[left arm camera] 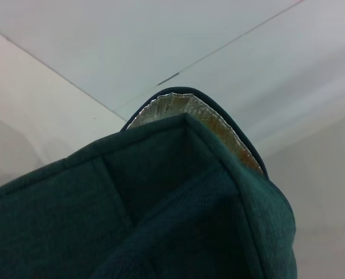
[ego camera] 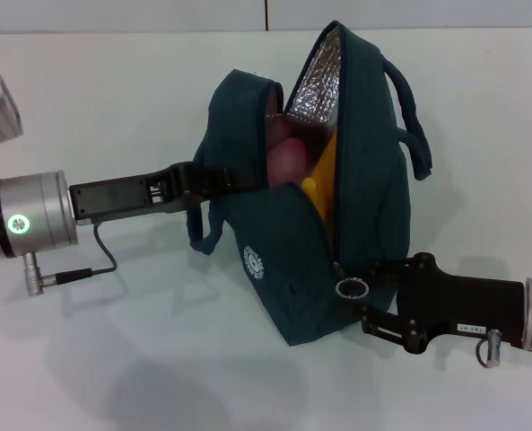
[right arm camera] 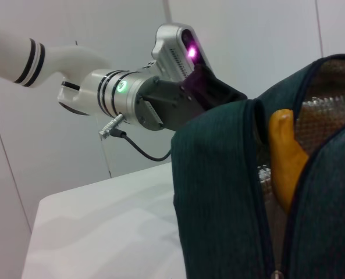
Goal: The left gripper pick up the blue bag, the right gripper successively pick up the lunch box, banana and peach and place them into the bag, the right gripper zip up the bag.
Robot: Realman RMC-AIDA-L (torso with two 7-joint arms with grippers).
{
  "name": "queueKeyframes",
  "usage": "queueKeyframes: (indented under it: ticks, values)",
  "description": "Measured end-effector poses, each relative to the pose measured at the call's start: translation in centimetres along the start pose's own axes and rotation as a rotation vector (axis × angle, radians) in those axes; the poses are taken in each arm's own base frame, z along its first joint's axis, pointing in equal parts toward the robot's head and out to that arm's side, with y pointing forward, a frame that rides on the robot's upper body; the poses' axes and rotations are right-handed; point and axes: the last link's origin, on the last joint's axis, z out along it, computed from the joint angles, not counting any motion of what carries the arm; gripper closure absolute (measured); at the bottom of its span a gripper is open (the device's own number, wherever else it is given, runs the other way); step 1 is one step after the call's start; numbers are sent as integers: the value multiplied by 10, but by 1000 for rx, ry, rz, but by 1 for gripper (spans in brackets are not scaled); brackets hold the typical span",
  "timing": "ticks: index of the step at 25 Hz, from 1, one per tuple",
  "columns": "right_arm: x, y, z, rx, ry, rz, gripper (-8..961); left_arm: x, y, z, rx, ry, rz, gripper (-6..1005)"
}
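The blue bag [ego camera: 292, 269] stands on the white table with its top gaping and its silver lining showing. My left gripper [ego camera: 203, 182] comes in from the left and is shut on the bag's left edge by the handle strap. Inside the opening I see the pink peach [ego camera: 288, 154] and the yellow banana [ego camera: 318, 175]; the banana [right arm camera: 285, 157] also shows in the right wrist view. The lunch box is hidden. My right gripper [ego camera: 371, 292] sits at the bag's lower right side, against the silver zipper ring [ego camera: 349, 288]. The left wrist view shows bag fabric [left arm camera: 131, 221], some silver lining and the white walls behind.
The white table [ego camera: 113, 359] extends around the bag, with a wall behind it. A thin black cable [ego camera: 104, 256] hangs from the left wrist. The bag's second handle [ego camera: 414, 117] sticks out on the right side.
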Motion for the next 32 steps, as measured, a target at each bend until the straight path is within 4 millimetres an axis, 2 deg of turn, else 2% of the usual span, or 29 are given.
queueKeyframes:
  ticks: [2, 5, 32]
  values:
    - [0, 0, -1, 1, 1, 1, 608, 0, 0, 0, 0, 1, 1, 939]
    - [0, -1, -1, 3, 2, 1, 619, 1, 0, -1, 1, 1, 3, 938]
    - [0, 2, 2, -16, 3, -1, 628, 1, 0, -1, 2, 5, 1, 936]
